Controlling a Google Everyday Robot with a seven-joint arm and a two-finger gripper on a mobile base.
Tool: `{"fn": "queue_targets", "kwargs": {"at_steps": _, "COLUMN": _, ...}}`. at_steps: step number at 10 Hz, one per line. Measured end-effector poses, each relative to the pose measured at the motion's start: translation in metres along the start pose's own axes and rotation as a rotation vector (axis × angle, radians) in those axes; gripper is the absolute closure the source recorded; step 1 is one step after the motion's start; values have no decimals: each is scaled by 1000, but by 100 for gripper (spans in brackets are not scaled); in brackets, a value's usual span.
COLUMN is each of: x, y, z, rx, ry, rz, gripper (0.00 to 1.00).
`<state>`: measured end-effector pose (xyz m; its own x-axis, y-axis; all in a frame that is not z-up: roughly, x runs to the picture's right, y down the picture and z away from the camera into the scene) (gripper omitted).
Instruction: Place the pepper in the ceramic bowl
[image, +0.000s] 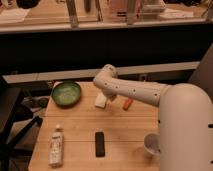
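Observation:
The pepper (128, 103) is small and orange-red and lies on the wooden table (125, 132), right of centre. The ceramic bowl (66, 93) is green and round and stands at the table's back left, with nothing showing inside it. My arm reaches from the right across the table and bends down at its pale wrist joint (106, 77). My gripper (110, 97) hangs below that joint, low over the table between a white block (101, 101) and the pepper. It is just left of the pepper and well right of the bowl.
A white bottle (56, 146) lies at the front left. A black flat device (100, 143) lies at the front centre. A white cup (151, 144) stands at the front right beside my body. A dark counter front runs behind the table.

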<state>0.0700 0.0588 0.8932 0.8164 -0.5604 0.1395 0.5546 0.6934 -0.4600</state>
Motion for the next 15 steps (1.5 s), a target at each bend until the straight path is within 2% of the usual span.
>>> {"fn": "queue_targets", "kwargs": {"at_steps": 2, "x": 33, "y": 18, "z": -1, "rx": -9, "ry": 12, "rz": 24, "gripper": 25}}
{"fn": "queue_targets", "kwargs": {"at_steps": 3, "x": 53, "y": 31, "z": -1, "rx": -8, "ry": 3, "rz": 47, "gripper": 20}}
{"fn": "queue_targets", "kwargs": {"at_steps": 5, "x": 82, "y": 49, "z": -1, "rx": 2, "ry": -30, "rz": 87, "gripper": 20}}
{"fn": "queue_targets", "kwargs": {"at_steps": 6, "x": 90, "y": 57, "z": 0, "rx": 4, "ry": -59, "rz": 103, "gripper": 20}}
{"fn": "queue_targets", "kwargs": {"at_steps": 8, "x": 94, "y": 61, "z": 6, "rx": 5, "ry": -98, "rz": 110, "gripper": 20}}
{"fn": "queue_targets", "kwargs": {"at_steps": 11, "x": 84, "y": 61, "z": 32, "rx": -1, "ry": -195, "rz": 53, "gripper": 20}}
{"fn": "queue_targets", "kwargs": {"at_steps": 12, "x": 80, "y": 62, "z": 41, "rx": -16, "ry": -226, "rz": 26, "gripper": 20}}
{"fn": "queue_targets", "kwargs": {"at_steps": 15, "x": 71, "y": 60, "z": 59, "rx": -40, "ry": -275, "rz": -21, "gripper": 20}}
